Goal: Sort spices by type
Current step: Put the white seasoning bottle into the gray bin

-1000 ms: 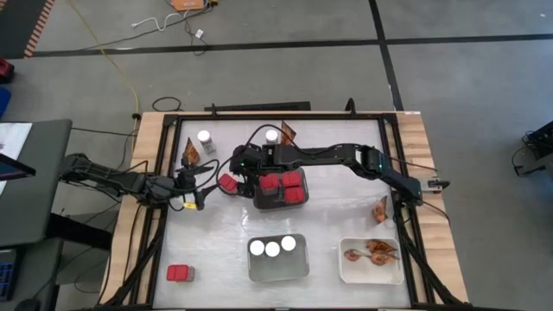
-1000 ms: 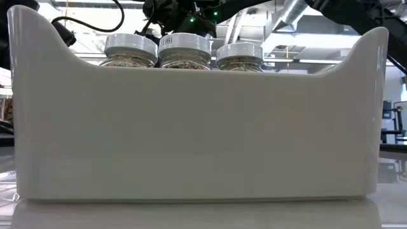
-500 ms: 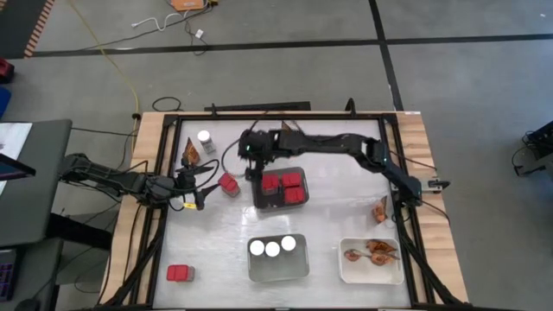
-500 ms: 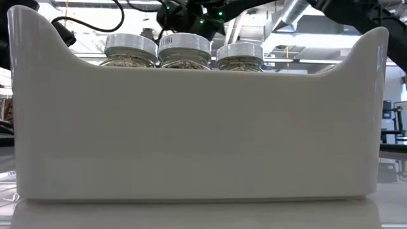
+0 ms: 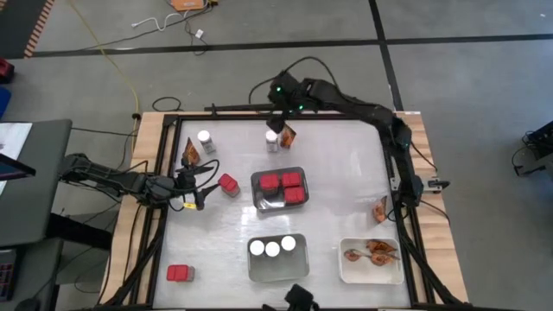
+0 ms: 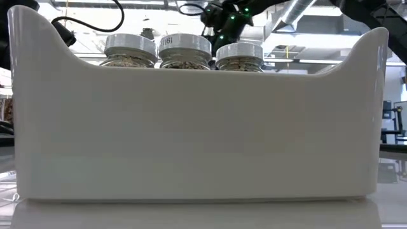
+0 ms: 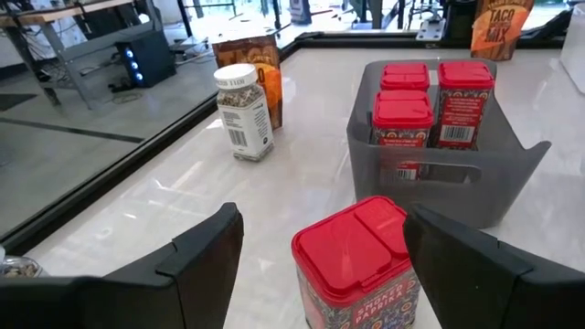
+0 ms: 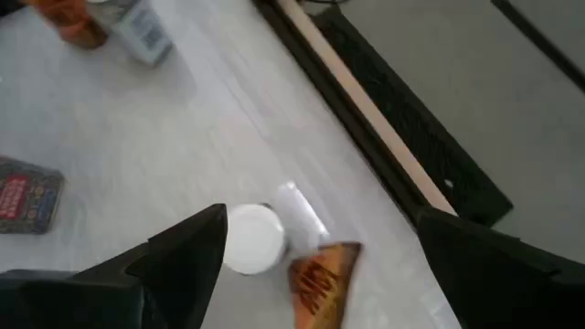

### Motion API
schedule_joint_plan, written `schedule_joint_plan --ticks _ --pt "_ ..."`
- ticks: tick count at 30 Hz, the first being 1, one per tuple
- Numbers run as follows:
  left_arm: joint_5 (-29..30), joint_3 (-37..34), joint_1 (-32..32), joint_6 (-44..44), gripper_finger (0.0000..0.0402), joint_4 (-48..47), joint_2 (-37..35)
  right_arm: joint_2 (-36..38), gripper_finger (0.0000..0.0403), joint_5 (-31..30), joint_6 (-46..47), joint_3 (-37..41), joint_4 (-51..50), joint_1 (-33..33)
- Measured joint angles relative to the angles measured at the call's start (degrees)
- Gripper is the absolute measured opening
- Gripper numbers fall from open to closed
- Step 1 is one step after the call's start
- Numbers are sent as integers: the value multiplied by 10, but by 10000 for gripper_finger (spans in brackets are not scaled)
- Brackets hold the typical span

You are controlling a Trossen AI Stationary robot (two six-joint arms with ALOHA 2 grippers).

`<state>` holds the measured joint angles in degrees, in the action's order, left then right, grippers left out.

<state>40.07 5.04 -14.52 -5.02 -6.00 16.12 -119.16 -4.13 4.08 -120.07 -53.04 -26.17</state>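
The right claw [image 5: 278, 108], fingers apart and empty, hangs over the surface's [image 5: 346, 216] far edge, with a white-lidded jar [image 5: 272, 141] standing upright almost straight below it and a packet [image 5: 288, 134] touching the jar's side. The left claw [image 5: 197, 186], also apart and empty, faces a red box [image 5: 228, 184] just beyond its fingertips, near the left edge.
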Motion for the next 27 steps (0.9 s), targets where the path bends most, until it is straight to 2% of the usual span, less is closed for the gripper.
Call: schedule_joint_plan --ticks 2,5,8,13,20,27 --pt "0 0 0 7 290 1 0 1 381 22 -16 0 -11 -7" --pt "0 0 0 7 290 2 0 -1 381 56 -98 1 -30 -3" --pt "0 0 0 6 290 3 0 -18 381 57 -172 3 -25 13" --pt "0 0 0 2 290 3 0 -51 381 55 -209 4 1 30" --pt "0 0 0 1 290 2 0 -97 381 14 -246 5 21 37" --pt "0 0 0 1 290 0 0 -97 381 -6 -254 3 21 35"
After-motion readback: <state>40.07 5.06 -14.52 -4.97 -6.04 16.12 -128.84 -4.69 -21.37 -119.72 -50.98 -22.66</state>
